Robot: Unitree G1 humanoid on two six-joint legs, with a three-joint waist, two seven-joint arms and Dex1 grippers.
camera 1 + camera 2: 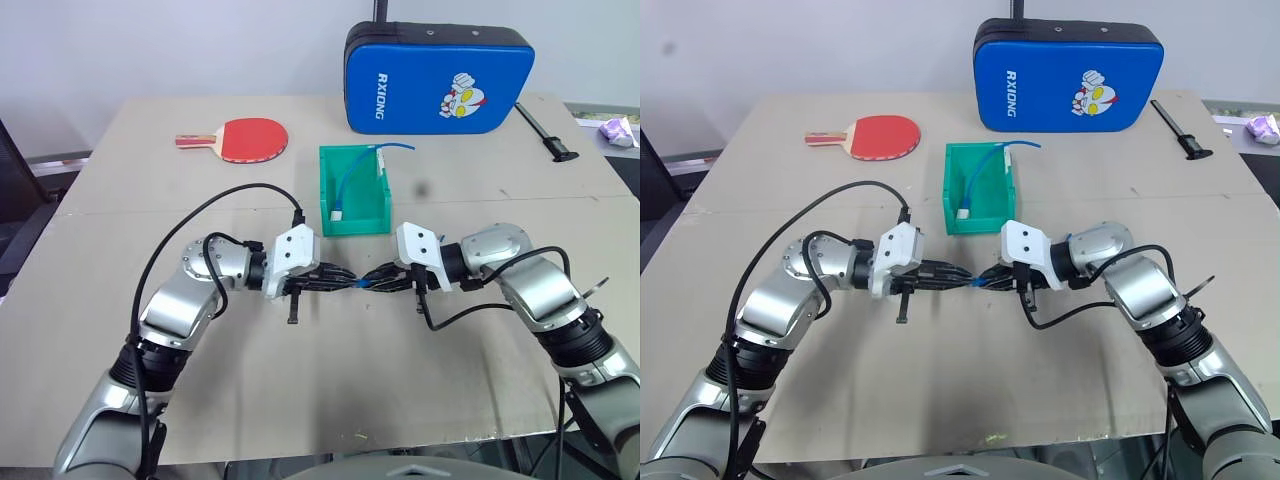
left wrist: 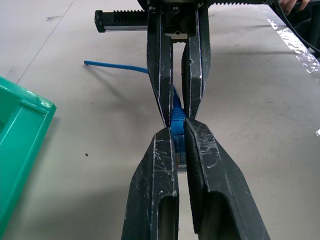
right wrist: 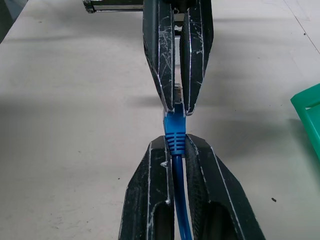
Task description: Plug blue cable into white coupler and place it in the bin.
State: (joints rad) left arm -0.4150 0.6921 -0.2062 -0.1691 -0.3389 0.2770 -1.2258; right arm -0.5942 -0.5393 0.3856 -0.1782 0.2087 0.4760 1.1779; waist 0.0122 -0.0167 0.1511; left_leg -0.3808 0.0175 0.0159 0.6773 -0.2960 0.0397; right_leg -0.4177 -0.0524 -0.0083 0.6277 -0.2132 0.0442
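Pinching the cable (image 3: 175, 131) w/ both claws, on the near side of the bin (image 1: 325, 190), tips almost nose to nose above the table (image 1: 300, 400). My R claw (image 1: 375, 279) is closed on the ribbed blue boot. The boot pokes out past my fingertips and the rest of the cord trails back btwn the fingers. My L claw (image 1: 345, 278) is closed too, clamped on the clear plug at the very tip. So the plug end hangs btwn the two claws, clear of the table, and the loose tail sticks out in the air above the tabletop, toward the bin's side.

Handling, as I judge it: light, floppy cord, and only the boot and plug are stiff. The boot is the place to grip for pushing, since the cord would just buckle. The plug is small, hard, prob. slippery, w/ a thin latch tab that could snap or get pressed flat under my pads.

No coupler that I can make out btwn the claws, so I can't say the plugging step is done.

Inside the bin lies a second blue cord (image 1: 345, 185) w/ a small white end piece (image 1: 337, 213). Could be a coupler, can't tell. Its far end sticks up over the far rim.

Beyond the bin to its left is a red bat (image 1: 250, 138), and beyond it to the right a big blue case (image 1: 435, 78).
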